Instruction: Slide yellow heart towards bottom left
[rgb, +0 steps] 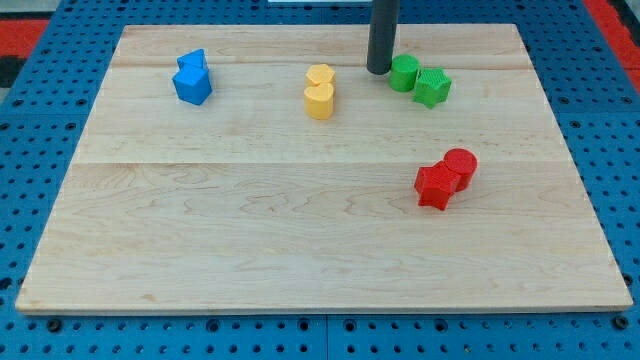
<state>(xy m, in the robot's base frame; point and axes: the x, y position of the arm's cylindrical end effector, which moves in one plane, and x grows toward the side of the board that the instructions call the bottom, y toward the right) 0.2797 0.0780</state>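
Observation:
The yellow heart (319, 101) lies on the wooden board (250, 230) at the view's upper middle, touching a second yellow block (319, 76) just above it. My tip (378, 70) is to the upper right of the yellow heart, about 60 pixels away, and sits just left of the green round block (404, 72). It touches neither yellow block.
A green star-like block (433, 87) adjoins the green round one. Two blue blocks (192, 78) sit at the upper left. A red round block (460, 165) and a red star-like block (436, 186) sit at the right. Blue pegboard (40, 200) surrounds the board.

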